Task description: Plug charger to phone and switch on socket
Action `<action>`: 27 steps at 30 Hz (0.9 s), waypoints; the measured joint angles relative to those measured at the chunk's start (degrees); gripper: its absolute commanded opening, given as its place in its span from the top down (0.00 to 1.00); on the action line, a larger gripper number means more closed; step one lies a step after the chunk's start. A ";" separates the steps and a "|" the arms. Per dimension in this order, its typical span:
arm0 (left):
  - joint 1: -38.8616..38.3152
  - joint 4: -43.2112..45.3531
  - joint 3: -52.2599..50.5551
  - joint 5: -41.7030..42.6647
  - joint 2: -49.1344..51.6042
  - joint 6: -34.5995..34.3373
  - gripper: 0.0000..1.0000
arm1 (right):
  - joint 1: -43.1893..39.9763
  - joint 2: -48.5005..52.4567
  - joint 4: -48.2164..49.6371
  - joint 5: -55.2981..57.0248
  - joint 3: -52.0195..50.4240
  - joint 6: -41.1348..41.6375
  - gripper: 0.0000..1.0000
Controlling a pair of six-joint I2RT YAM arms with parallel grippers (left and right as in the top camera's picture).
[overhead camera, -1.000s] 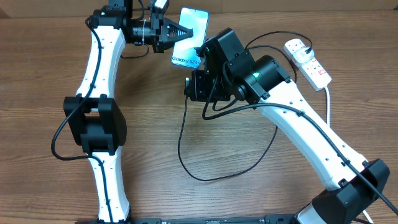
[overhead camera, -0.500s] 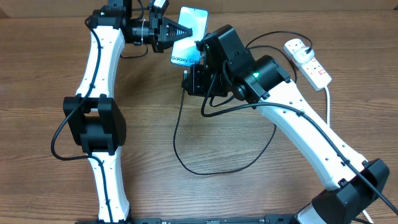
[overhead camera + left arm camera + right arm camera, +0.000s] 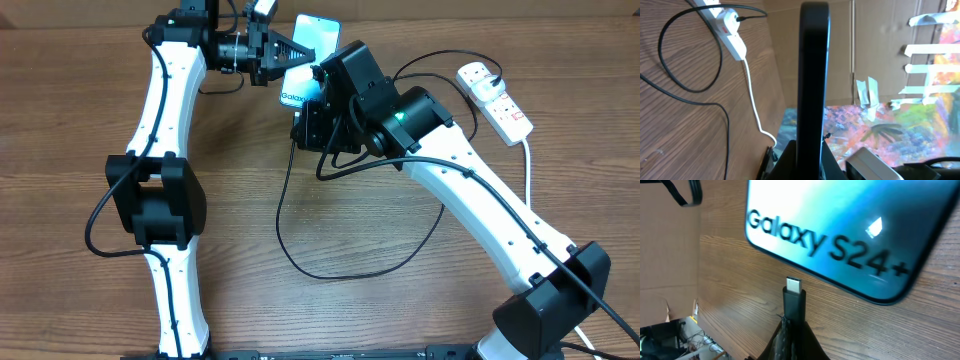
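The left pincer (image 3: 298,52) pinches the phone (image 3: 320,28), presenting its bottom edge; the right pincer (image 3: 794,336) pinches the charger (image 3: 794,300) tip, aimed at 12 o'clock for insertion.

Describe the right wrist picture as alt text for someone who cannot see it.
The right gripper holds the charger with its silver connector tip pointing at the edge of a phone, a small gap between them. The phone's blue screen reads "Galaxy S24+", over a wooden table.

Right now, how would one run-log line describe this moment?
left gripper: grips phone | right gripper: grips charger, tip just short of phone's bottom edge, not inserted | socket: no gripper near, switch state unclear
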 measured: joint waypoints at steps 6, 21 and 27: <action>-0.28 0.00 0.00 -1.60 0.00 0.00 0.96 | 0.00 0.00 0.07 1.66 0.00 0.15 0.96; -0.28 0.02 0.00 -1.86 0.00 0.00 0.96 | 0.00 0.00 -1.40 5.09 0.00 0.09 0.96; -0.28 0.02 0.00 -1.86 0.00 0.02 0.96 | 0.00 0.00 -1.36 5.07 0.00 0.13 0.96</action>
